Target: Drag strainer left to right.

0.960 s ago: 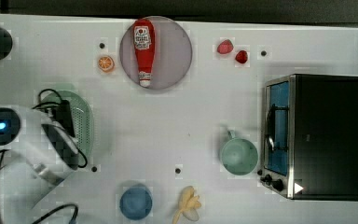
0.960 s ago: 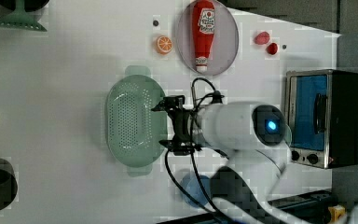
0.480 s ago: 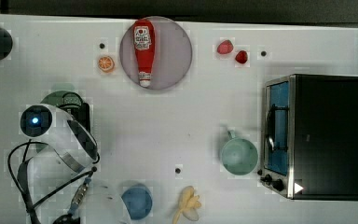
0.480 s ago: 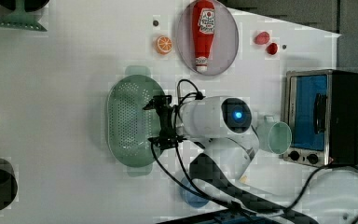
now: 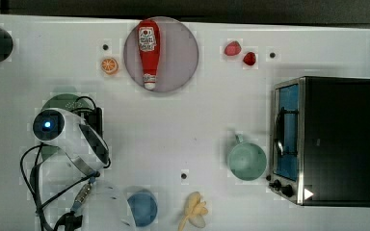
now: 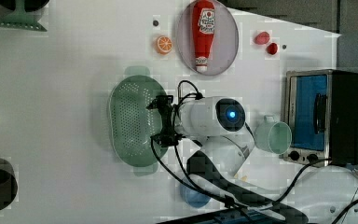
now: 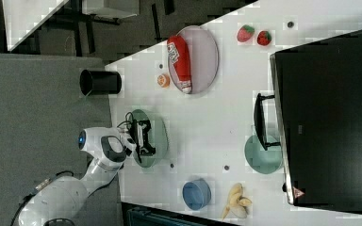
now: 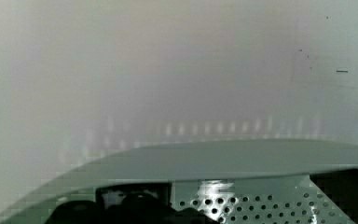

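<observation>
Currently my gripper (image 6: 161, 120) stands fully spread, holding nothing, over the right rim of the strainer (image 6: 130, 122) in the left view. Strainer sits on the white table (image 6: 65, 84), left of the mug (image 6: 274, 137). I judge it light, stiff, slippery plastic; hook a finger inside the rim wall.

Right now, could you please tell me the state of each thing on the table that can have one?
strainer: upright on the table, nothing in it
gripper: open, over the strainer's rim, holding nothing
ketchup bottle: lying on its side on the plate
mug: upright, nothing in it
toaster oven: door shut
blue bowl: upright, nothing in it
black cup: upright at the table's edge
</observation>
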